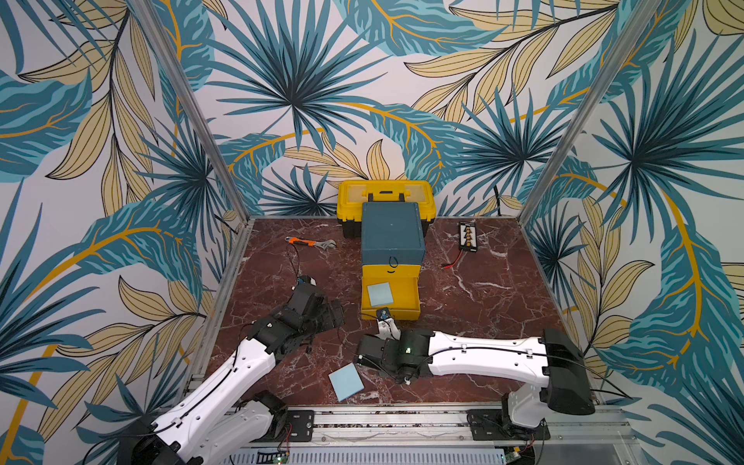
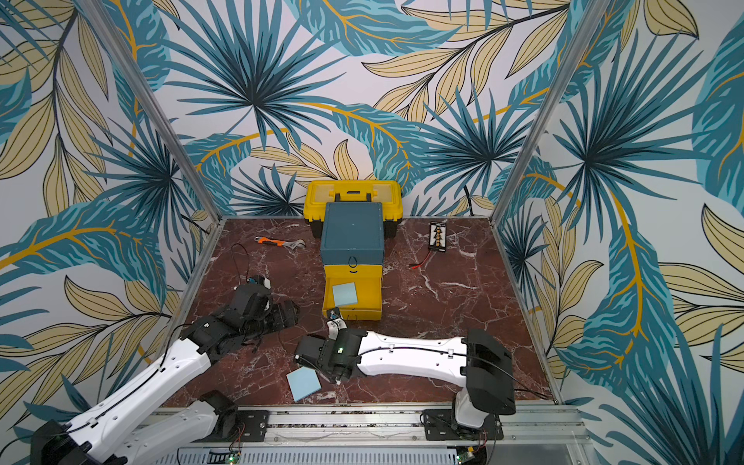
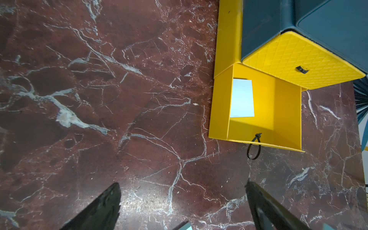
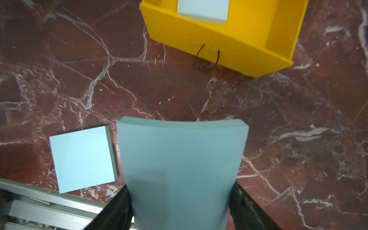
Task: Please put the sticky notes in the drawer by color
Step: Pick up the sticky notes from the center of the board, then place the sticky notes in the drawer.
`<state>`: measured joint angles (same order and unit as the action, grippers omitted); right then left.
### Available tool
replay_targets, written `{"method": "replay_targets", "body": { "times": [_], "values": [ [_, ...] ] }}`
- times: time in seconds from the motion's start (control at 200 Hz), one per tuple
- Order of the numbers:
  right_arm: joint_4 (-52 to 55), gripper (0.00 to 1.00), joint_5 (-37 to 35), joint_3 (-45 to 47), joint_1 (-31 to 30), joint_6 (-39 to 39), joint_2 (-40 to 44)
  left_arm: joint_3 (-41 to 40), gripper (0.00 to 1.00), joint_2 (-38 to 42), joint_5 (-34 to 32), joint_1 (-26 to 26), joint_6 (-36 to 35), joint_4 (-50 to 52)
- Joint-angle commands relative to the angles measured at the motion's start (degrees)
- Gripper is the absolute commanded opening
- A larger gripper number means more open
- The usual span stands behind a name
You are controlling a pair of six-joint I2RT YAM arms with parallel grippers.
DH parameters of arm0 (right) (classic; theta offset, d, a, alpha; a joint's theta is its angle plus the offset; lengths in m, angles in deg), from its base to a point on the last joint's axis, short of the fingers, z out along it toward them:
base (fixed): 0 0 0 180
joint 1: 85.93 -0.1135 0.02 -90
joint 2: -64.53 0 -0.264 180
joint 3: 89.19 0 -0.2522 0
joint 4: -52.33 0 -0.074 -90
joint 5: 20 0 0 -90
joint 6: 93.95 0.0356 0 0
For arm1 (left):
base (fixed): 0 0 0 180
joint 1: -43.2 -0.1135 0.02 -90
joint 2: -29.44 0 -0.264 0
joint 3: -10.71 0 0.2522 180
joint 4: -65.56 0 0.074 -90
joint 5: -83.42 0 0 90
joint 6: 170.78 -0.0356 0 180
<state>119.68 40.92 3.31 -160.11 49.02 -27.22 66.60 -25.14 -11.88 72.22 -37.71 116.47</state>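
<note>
The drawer chest (image 1: 392, 233) has a dark teal top, and its bottom yellow drawer (image 1: 407, 300) is pulled out. One light blue sticky-note pad (image 1: 380, 294) lies inside it, also seen from the left wrist (image 3: 242, 98). My right gripper (image 4: 180, 189) is shut on a second light blue pad (image 4: 181, 155), which bows slightly between the fingers, just in front of the open drawer (image 4: 219, 37). A third light blue pad (image 1: 346, 381) lies flat on the table near the front rail, beside the right gripper (image 1: 368, 350). My left gripper (image 3: 183, 199) is open and empty, left of the drawer (image 1: 336, 314).
A yellow toolbox (image 1: 385, 195) stands behind the chest against the back wall. An orange-handled wrench (image 1: 310, 242) lies at the back left. A black board with red and black leads (image 1: 468, 236) sits at the back right. An aluminium rail (image 1: 382, 418) runs along the front edge.
</note>
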Motion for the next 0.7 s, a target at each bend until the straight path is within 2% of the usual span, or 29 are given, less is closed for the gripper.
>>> {"method": "replay_targets", "body": {
  "times": [0.0, 0.26, 0.466, 0.696],
  "values": [
    [-2.0, 0.73, -8.0, 1.0, 2.5, -5.8, 4.5, 0.8, 1.0, 0.9, -1.1, -0.4, 0.3, 1.2],
    [-9.0, 0.74, -11.0, -0.8, 8.3, -15.2, 5.3, 1.2, 1.0, 1.2, -1.1, -0.4, 1.0, 2.1],
    [-22.0, 0.74, -4.5, 6.0, 14.3, -18.7, 6.0, 1.4, 1.0, 1.3, -0.6, -0.4, 2.2, 2.2],
    [-26.3, 0.74, -3.3, 7.8, 17.9, -20.2, 4.3, 2.1, 1.0, 1.3, -1.3, -0.4, 2.0, 2.7]
  ]
}}
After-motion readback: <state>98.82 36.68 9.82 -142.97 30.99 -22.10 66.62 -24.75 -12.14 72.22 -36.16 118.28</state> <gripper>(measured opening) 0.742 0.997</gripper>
